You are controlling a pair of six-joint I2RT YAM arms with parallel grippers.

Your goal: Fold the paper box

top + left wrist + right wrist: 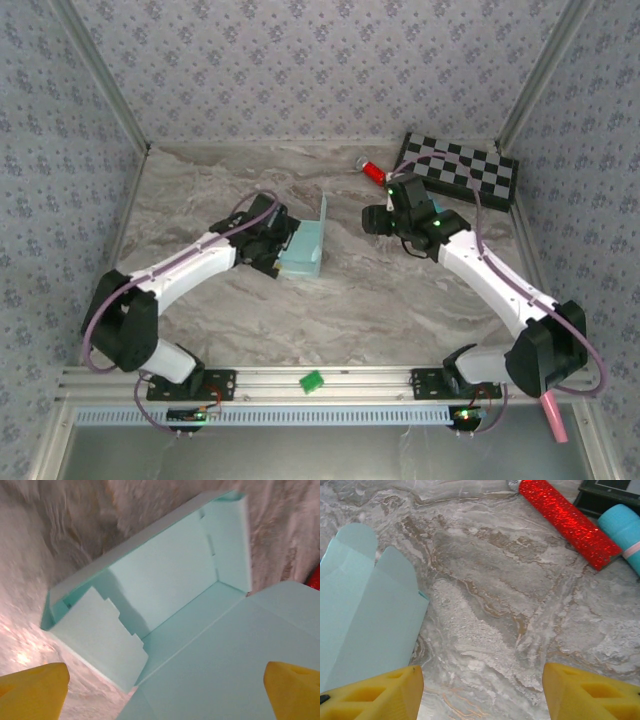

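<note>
While the paper box (303, 248) sits half-folded, lid up, a stepped tab (100, 635) tucked inside its tray, it rests mid-table on the marbled table (350, 300) between flowered walls (300, 60). The left gripper (280, 242) gapes wide, nothing between its fingers (32, 690). The right gripper (374, 220) is spread over bare stone, apart from the box.

From the right wrist, the box (365, 620) runs off the left edge, the red tube (567, 520) off the top and the blue roll (624, 529) off the right. From above, the green thing (312, 381) is too small to make out.
</note>
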